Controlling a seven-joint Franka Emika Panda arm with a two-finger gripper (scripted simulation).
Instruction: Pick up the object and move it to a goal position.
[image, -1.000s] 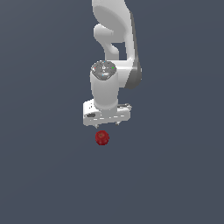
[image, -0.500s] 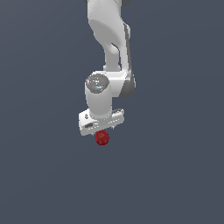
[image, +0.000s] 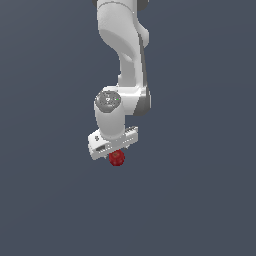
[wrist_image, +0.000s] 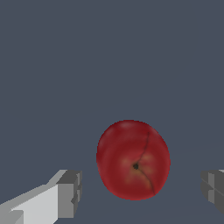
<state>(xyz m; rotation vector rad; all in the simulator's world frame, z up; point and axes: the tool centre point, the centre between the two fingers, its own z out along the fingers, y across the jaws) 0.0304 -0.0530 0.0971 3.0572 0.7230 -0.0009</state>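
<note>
I have the gripper (image: 114, 150) directly above the object (wrist_image: 133, 160), fingers (wrist_image: 69, 194) spread wide with the red lump between them, untouched on either side; I judge this spacing leaves clearance to descend before closing. Object rests on the grey floor (image: 200, 200)

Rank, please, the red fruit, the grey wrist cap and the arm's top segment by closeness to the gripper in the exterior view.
1. Red fruit, directly below the gripper.
2. Grey wrist cap, above it.
3. Arm's top segment, at the picture's top.
</note>
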